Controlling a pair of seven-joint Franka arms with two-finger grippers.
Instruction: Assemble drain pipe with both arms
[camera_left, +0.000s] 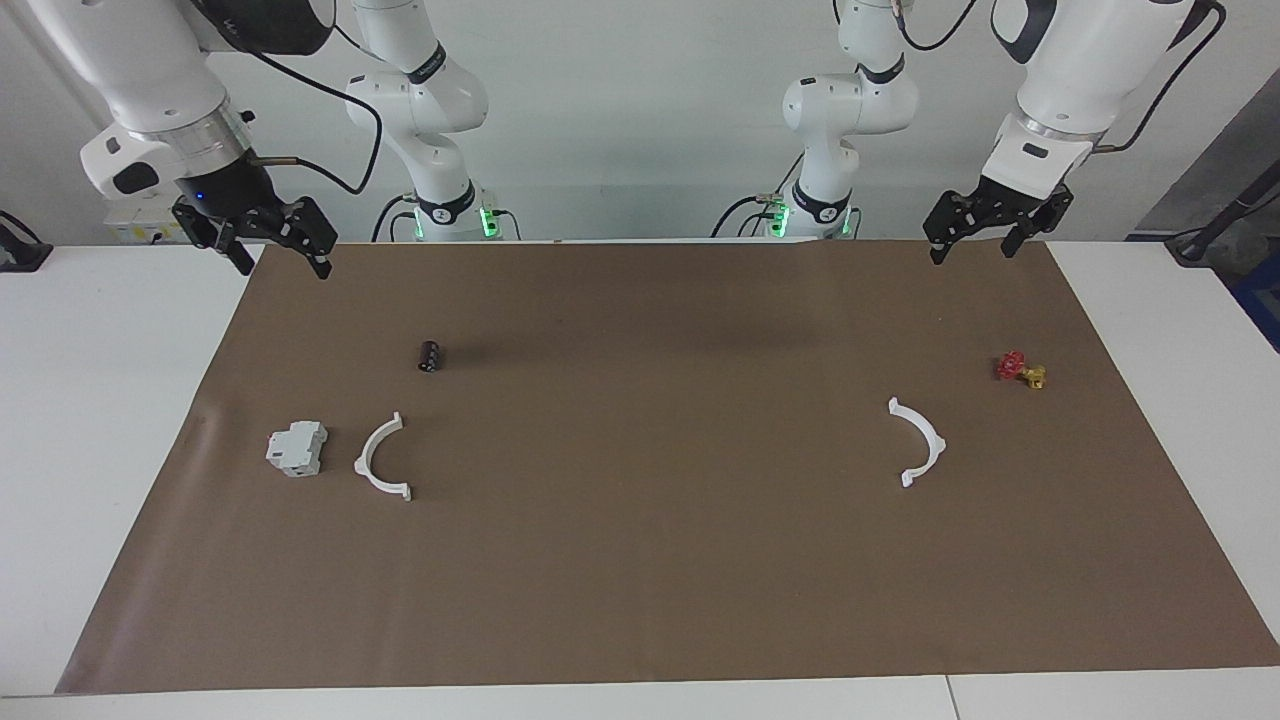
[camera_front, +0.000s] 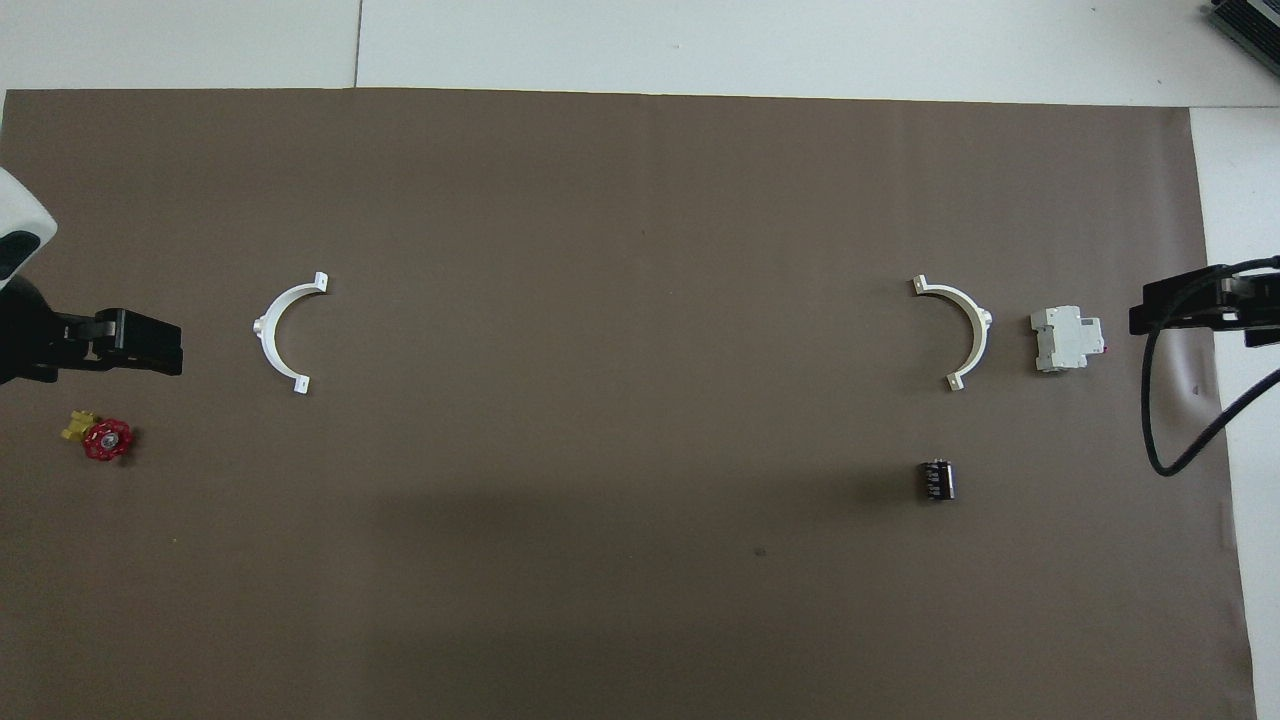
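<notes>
White plastic, the two drain pipe halves lie flat and well apart on the brown mat (camera_left: 640, 560): one half-ring (camera_left: 381, 456) beside the grey block (camera_left: 297, 447), the other half-ring (camera_left: 918, 441) near the red valve (camera_left: 1020, 369). Their hollows face each other. Left gripper (camera_left: 985, 243) and right gripper (camera_left: 270, 248) hang spread, holding nothing.

From overhead, each arc's tab-to-tab line runs nearer-to-farther; left gripper (camera_front: 150, 342) shows over the mat's end.

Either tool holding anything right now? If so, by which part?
Nothing held. Left tool and right tool hang open and empty. Both half-rings lie untouched on the mat.
</notes>
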